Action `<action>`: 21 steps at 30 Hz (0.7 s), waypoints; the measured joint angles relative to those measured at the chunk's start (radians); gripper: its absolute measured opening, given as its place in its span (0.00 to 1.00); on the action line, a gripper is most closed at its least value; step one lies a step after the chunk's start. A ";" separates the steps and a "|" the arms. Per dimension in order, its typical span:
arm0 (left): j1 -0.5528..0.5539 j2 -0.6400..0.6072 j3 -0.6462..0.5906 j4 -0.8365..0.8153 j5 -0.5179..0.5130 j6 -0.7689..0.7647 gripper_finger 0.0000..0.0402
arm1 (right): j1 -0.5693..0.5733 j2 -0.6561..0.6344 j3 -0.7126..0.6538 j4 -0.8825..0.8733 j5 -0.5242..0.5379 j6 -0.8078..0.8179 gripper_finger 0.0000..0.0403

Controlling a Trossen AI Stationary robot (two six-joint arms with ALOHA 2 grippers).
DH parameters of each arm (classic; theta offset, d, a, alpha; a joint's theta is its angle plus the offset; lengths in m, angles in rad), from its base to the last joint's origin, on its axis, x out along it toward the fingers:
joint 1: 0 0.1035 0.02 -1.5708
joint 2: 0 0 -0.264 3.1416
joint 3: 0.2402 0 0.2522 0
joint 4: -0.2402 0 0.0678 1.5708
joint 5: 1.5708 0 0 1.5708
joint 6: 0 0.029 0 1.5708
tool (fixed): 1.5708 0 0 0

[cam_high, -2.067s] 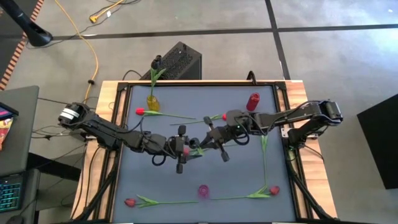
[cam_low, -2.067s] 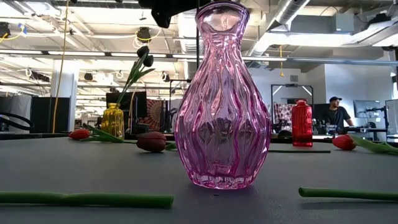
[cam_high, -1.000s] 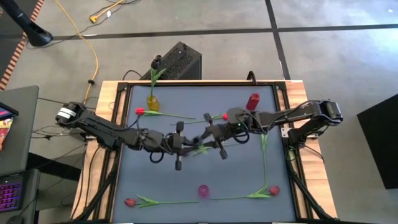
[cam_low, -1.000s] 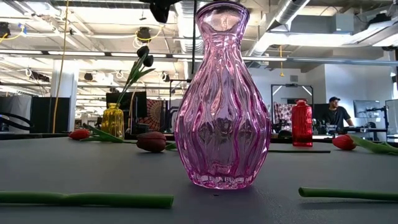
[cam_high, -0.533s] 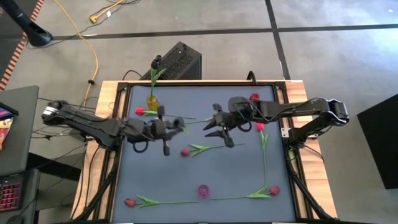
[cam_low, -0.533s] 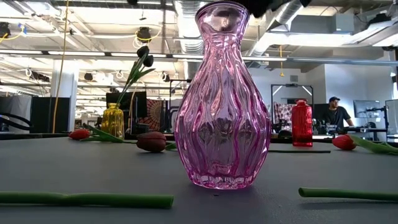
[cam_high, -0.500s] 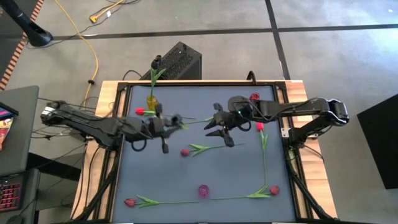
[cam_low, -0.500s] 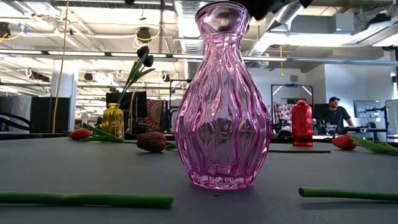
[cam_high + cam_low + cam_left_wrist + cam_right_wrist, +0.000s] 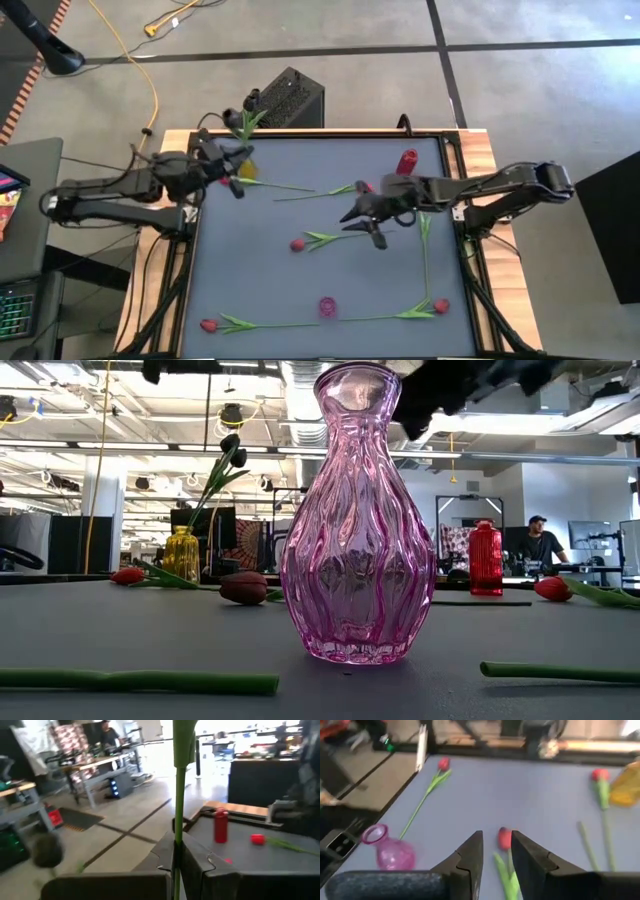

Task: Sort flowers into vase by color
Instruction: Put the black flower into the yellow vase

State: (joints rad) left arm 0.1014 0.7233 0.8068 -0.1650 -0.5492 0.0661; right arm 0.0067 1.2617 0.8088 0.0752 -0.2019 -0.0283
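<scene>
At mid-table a red tulip (image 9: 297, 244) lies flat, stem running from the head toward my right arm. My right pincer (image 9: 372, 226) hovers just beside the stem's far end, fingers parted and empty; in its wrist view the head (image 9: 504, 839) lies straight ahead with the stem leading back between the fingers. I judge the right arm nearer for this pick. My left pincer (image 9: 232, 172), pressed shut on a green stem (image 9: 178, 795), holds it upright near the yellow vase (image 9: 246, 167).
</scene>
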 joint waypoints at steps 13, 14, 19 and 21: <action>0.313 -0.201 -0.269 0.090 -0.025 -0.124 0.00 | -0.002 -0.345 -0.345 0.321 0.049 0.047 0.27; 0.336 -0.211 -0.289 0.108 -0.027 -0.143 0.00 | -0.002 -0.362 -0.345 0.318 0.049 0.036 0.27; 0.420 -0.226 -0.381 0.198 -0.024 -0.250 0.00 | -0.002 -0.403 -0.346 0.293 0.049 -0.004 0.27; 0.442 -0.225 -0.410 0.234 -0.014 -0.275 0.00 | -0.002 -0.406 -0.346 0.286 0.048 -0.006 0.27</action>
State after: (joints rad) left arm 0.5434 0.4984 0.3967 0.0689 -0.5634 -0.2094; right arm 0.0051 0.8555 0.4629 0.3615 -0.1535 -0.0341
